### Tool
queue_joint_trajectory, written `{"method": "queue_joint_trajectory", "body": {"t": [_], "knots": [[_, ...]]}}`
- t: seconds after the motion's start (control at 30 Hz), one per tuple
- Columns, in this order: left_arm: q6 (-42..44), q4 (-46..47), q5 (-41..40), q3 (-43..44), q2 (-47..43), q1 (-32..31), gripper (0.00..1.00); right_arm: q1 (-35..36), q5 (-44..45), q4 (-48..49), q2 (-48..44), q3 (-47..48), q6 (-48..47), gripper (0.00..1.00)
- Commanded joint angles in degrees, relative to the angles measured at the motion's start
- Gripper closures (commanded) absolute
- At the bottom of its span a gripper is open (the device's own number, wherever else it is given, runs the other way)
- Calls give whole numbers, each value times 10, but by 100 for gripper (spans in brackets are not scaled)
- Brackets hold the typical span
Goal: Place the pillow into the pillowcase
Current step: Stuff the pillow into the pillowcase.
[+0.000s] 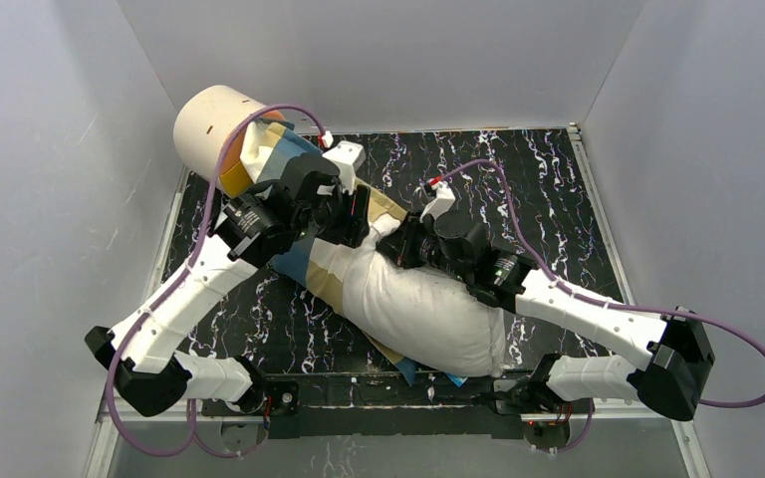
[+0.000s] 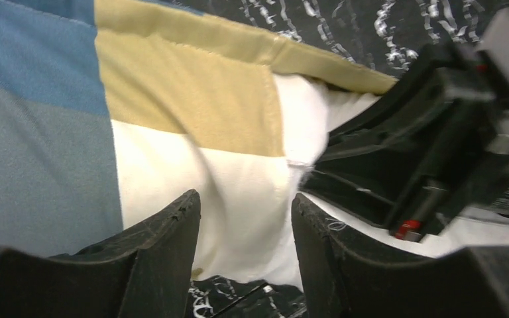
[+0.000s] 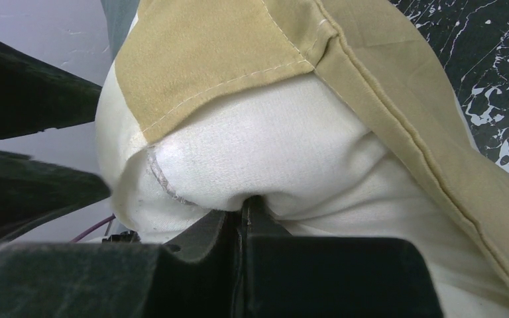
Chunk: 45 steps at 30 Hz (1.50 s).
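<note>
Top external: pillow [image 1: 418,309] runs diagonally near-right to far-left into the pillowcase [image 2: 46,132] mouth; my left gripper [image 2: 245,205] sits part-open at that hem, right gripper [image 3: 242,215] pinches pillow cloth.

The pillow [image 1: 418,304] lay diagonally across the table [image 1: 558,199], its far-left end inside the pillowcase [image 2: 185,106]; the cylinder [image 1: 214,124] sat behind, at the far-left corner.
</note>
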Motion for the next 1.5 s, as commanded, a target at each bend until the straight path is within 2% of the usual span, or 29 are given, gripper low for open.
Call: {"method": "queue_joint_trajectory", "body": {"t": [0.0,0.1,0.2,0.3,0.47,0.67,0.9,1.03,1.1,1.2,1.27,1.37,1.47], "knots": [[46,4,-57,-19,-6,-4,52,5,9,7,19,-2,9,99],[67,26,-71,-19,-1,-5,66,5,9,13,23,-6,14,99],[83,40,-67,-11,1,-6,89,5,6,12,25,-7,15,99],[81,52,-45,0,-10,-5,100,5,5,14,27,-8,18,99],[26,125,67,10,-42,-6,100,5,17,23,34,-8,23,99],[-38,155,167,-2,-50,-6,100,5,52,43,39,-3,29,99],[-70,187,200,-45,-81,-5,100,4,100,65,51,3,43,99],[-93,235,221,-90,-82,-6,100,4,132,89,69,22,47,99],[-85,237,200,-110,-76,-6,100,-3,127,85,81,41,31,99],[-68,184,117,-110,-73,-6,100,-17,122,46,90,60,5,99],[-40,141,57,-106,-73,-5,87,-43,103,38,80,48,1,99],[-2,94,-24,-135,-77,-6,78,-94,58,43,66,22,6,99],[7,100,-99,-190,-88,-6,68,-122,32,44,63,10,3,99]]}}
